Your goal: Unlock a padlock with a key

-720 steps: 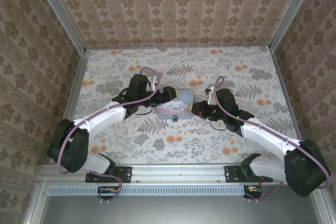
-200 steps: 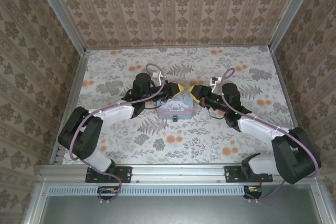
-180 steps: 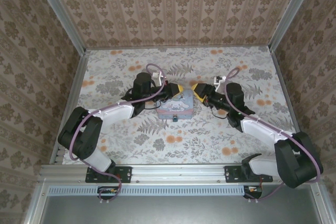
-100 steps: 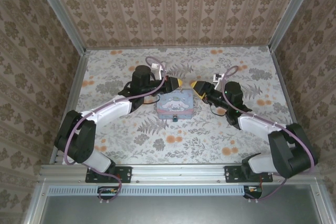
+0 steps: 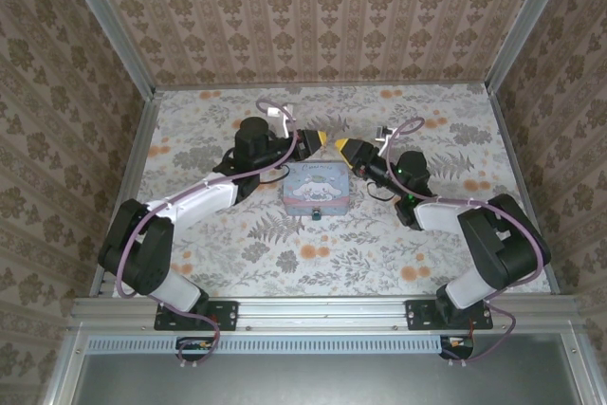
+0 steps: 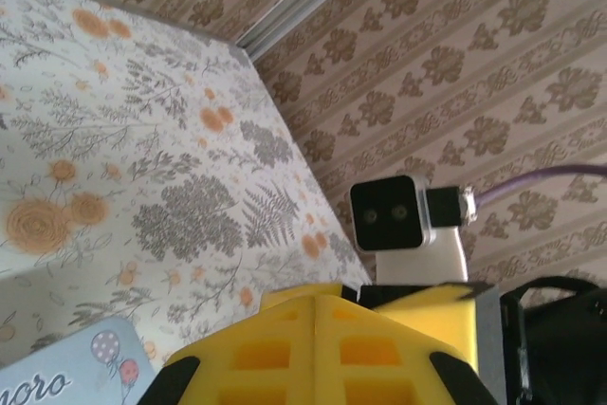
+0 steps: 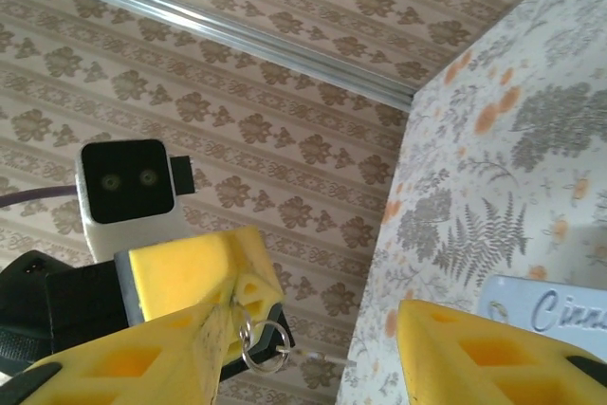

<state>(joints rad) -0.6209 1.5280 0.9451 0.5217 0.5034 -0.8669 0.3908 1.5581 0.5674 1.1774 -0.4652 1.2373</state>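
Note:
The tiny dark padlock (image 5: 310, 215) hangs at the near edge of the pale-blue tin (image 5: 318, 187). Just beyond the tin's far edge, my left gripper (image 5: 324, 143) and right gripper (image 5: 342, 147) meet tip to tip above the table. In the left wrist view the left gripper (image 6: 314, 308) has its yellow pads pressed together. It is shut on the key, whose small ring (image 7: 264, 343) dangles from its tip; the thin blade sticks out from the ring. My right gripper (image 7: 308, 318) is open, and the ring hangs just beside its left finger (image 7: 142, 362).
Patterned walls with aluminium posts (image 5: 109, 26) close the floral table (image 5: 427, 244) in at the back and on both sides. A corner of the tin (image 6: 66, 377) lies below the left gripper. Bare cloth lies left, right and in front of the tin.
Both grippers have risen higher, moved back and drawn closer together until their tips almost touch. The tin and padlock have not moved.

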